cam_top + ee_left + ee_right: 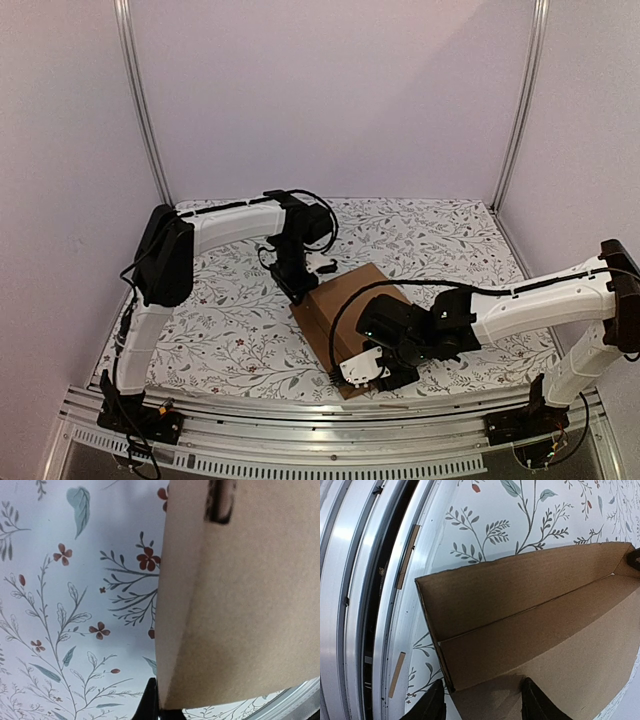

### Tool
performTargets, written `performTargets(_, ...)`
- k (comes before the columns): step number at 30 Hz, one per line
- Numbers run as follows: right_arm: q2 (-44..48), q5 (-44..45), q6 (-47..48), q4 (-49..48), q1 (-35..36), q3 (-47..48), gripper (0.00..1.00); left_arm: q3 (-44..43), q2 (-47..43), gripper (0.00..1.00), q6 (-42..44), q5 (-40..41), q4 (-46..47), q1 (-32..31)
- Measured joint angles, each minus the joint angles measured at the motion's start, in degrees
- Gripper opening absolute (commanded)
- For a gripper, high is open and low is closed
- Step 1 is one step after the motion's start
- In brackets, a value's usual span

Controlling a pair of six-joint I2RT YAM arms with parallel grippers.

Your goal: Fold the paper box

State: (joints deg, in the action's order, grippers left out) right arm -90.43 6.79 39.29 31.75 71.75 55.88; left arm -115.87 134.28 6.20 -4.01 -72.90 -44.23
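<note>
**Left gripper** (159,711). Jaws were clenched. The wrist view put a wall edge of the paper box (240,605) right at the fingertips, so we judged it pinched there. The contact sat at the bottom margin and showed only in part.

**Right gripper** (484,702). Jaws stood apart, released. One finger (434,702) was outside the box's near end wall and the other was inside, over the floor panel. We saw no squeeze on the cardboard.

**The paper box.** From above we noted it lying askew on the floral cloth (230,330). Its far-left corner was at the left gripper and its near end at the right gripper, just beside the metal rail (350,605). In the right wrist view one long wall was raised from the floor panel, and the short end wall stood at the corner.

**Step in hand, as we judged it.** The walls were being set up, with the box partly formed: the left arm steadied one corner and the right arm was placed at the near end.

**Next move, as we judged it.** The right jaws needed to close on the end wall, or push it inward along its crease, while the left grip held. Too much force risked dragging the box toward the rail or crushing the corrugation.
</note>
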Motion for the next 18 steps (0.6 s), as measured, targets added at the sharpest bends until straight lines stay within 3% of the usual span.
performTargets(10,0.00,-2.71,1.84,-0.55,-0.02,0.00,0.50,1.95,-0.94,0.00,3.13,-0.20,3.82,0.00)
performTargets(18,0.00,-4.87,2.99,-0.94,-0.02,0.00,0.50,8.74,-5.01,0.01,5.29,-0.26,11.30,-0.17)
